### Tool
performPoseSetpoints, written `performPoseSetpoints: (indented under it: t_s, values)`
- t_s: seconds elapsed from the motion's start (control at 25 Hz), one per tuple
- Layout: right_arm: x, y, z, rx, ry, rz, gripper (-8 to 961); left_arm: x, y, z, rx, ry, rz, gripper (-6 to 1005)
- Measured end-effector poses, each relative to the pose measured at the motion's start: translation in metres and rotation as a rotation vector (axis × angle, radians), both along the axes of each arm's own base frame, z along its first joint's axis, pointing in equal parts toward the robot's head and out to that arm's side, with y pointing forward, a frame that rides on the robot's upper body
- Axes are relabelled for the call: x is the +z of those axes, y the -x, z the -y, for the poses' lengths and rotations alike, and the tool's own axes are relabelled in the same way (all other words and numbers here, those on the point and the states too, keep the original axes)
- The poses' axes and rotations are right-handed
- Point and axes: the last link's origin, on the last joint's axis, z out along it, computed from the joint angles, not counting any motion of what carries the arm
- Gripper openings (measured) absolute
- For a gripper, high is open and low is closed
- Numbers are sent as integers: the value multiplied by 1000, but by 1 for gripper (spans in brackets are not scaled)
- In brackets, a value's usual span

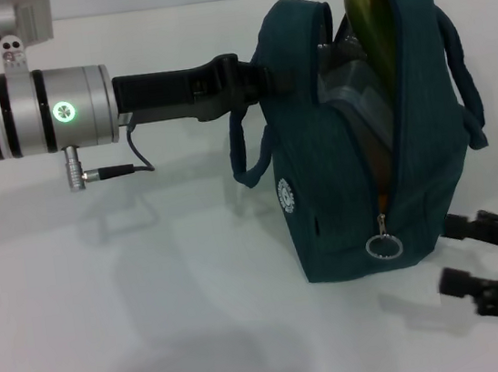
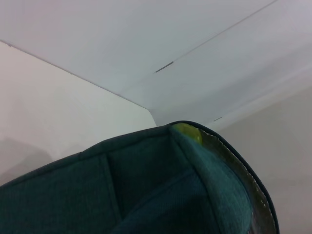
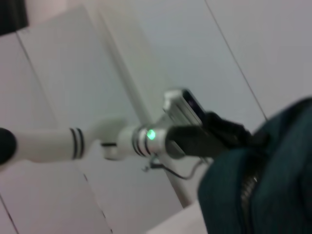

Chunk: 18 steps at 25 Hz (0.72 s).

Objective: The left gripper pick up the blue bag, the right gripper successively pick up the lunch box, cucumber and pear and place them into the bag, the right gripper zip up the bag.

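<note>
Nearest the camera, the right gripper [image 1: 492, 287] hovered well above the white table [image 1: 157, 326], just beside the bottom corner of the blue bag [image 1: 325, 203], its dark fingers [image 1: 468, 282] spread apart and holding nothing. Close by, the zipper's metal ring pull [image 1: 382, 247] hung at the lower end of the bag's opening, and the zipper stood undone along the whole side. Judging from that, the packing looked finished and the closing step was in hand; the next move would call for the right gripper to close on the ring and draw it up along the seam. Farther back, the bag stood upright, and through the gap showed the lunch box [image 1: 357, 89], with the cucumber [image 1: 372, 18] poking up near the top; a sliver of orange low in the gap may have been the pear, but that could not be told for certain. Farthest, the left gripper [image 1: 267, 81] reached in level from the left side and met the bag's upper edge; its fingers were clamped on it.
</note>
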Motion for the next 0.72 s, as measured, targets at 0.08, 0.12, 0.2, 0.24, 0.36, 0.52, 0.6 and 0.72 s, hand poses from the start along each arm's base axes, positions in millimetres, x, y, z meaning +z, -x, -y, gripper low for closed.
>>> performPoseSetpoints:
  t_s: [0.08, 0.12, 0.2, 0.24, 0.36, 0.52, 0.6, 0.72]
  values:
    - [-6, 0, -4, -17, 7, 15, 804, 0, 0, 0, 0, 0, 0, 54]
    - [-8, 0, -7, -22, 8, 21, 802, 0, 0, 0, 0, 0, 0, 54]
    - [-12, 1, -11, -29, 9, 34, 799, 0, 0, 0, 0, 0, -1, 55]
    - [-14, 3, -14, -27, 14, 39, 797, 0, 0, 0, 0, 0, -1, 55]
    - [-20, 10, -19, 2, 49, 54, 791, 0, 1, 0, 0, -1, -1, 56]
    - [-26, 16, -22, 30, 75, 68, 783, 0, 0, 0, -1, -1, -1, 56]
    - [-28, 16, -24, 27, 78, 74, 780, 0, 0, 0, -1, -1, 0, 57]
    - [-31, 17, -26, 27, 85, 85, 774, 0, 0, 0, -1, -1, 0, 58]
